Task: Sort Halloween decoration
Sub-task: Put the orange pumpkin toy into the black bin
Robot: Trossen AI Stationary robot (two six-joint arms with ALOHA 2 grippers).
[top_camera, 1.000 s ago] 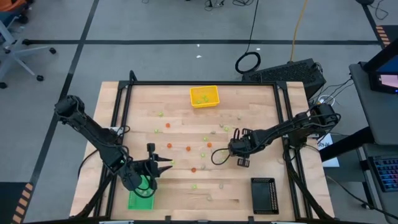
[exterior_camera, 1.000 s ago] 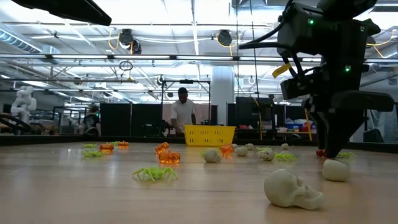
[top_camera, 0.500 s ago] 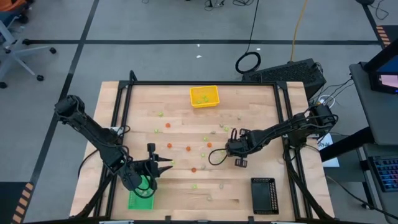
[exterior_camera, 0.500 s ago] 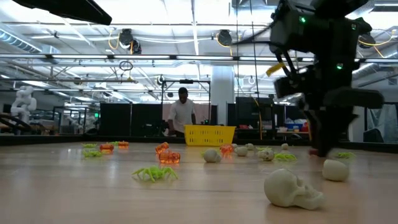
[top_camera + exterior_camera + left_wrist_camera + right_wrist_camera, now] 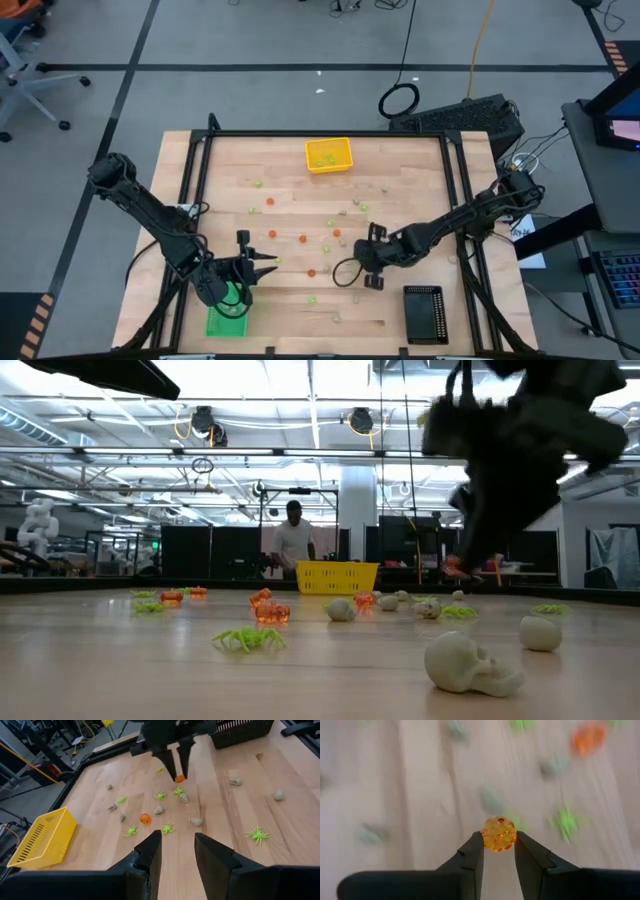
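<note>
One orange decoration [image 5: 498, 834] between right jaws.

On our wooden table [image 5: 420, 165] we see three trays, yellow [image 5: 328, 155], green [image 5: 226, 322] and black [image 5: 424, 314], amid scattered decorations [image 5: 301, 239].

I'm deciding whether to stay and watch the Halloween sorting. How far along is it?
Early days. A few pieces already lie in the yellow tray. In hand: the right gripper is shut on an orange piece, lifted off the table. The left gripper hovers open by the green tray. Left: many green, orange and pale pieces scattered on the table; the black tray looks empty.
</note>
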